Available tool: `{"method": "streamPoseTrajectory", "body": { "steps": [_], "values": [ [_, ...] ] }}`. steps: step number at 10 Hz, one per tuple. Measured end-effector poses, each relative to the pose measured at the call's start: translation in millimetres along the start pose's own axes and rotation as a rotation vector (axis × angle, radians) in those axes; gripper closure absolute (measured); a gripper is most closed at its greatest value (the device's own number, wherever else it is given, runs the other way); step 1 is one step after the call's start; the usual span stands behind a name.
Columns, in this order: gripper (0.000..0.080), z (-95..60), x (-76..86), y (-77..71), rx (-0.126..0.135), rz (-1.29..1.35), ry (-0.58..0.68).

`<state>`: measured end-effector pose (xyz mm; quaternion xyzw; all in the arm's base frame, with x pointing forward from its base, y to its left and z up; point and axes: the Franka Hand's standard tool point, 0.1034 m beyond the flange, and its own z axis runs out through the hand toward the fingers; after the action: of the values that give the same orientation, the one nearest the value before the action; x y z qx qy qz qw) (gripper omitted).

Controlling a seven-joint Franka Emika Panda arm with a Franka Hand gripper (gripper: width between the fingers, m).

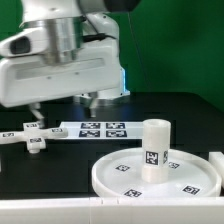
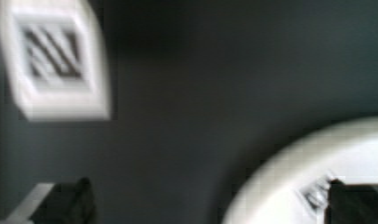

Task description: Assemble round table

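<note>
The large round disc (image 1: pixel 115 175) lies at the front on the exterior view's right, with the short cylinder leg (image 1: pixel 153 150) standing upright on it. The cross-shaped base (image 1: pixel 33 138) lies on the dark table at the left. My gripper (image 1: pixel 62 103) hangs open and empty above the table, in front of the base and left of the disc. The wrist view is blurred: my gripper (image 2: pixel 207 205) holds nothing between its dark fingertips (image 2: pixel 61 203). A curved white edge (image 2: pixel 301 170), probably the disc's rim, shows beside one fingertip. A white tagged piece (image 2: pixel 58 62) lies farther off; I cannot tell which part it is.
The marker board (image 1: pixel 100 128) lies flat on the table behind the disc, under the arm. A white block (image 1: pixel 215 160) shows at the right edge. A green wall stands behind the table.
</note>
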<state>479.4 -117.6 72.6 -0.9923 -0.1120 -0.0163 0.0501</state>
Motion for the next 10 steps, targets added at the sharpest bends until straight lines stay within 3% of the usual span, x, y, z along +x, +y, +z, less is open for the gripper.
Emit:
{"method": "streamPoseTrajectory", "body": {
  "steps": [3,7,8,9,10],
  "values": [
    [0.0151,1.4,-28.3,22.7,0.009,-0.161,-0.012],
    [0.0151,3.5,-26.4,19.0,0.01,-0.154,-0.015],
    [0.0151,3.8,-26.1,20.2,0.003,-0.188,-0.013],
    [0.0151,4.9,-25.1,24.5,-0.034,-0.364,-0.002],
    [0.0151,6.3,-27.2,23.4,-0.036,-0.47,-0.015]
  ]
}}
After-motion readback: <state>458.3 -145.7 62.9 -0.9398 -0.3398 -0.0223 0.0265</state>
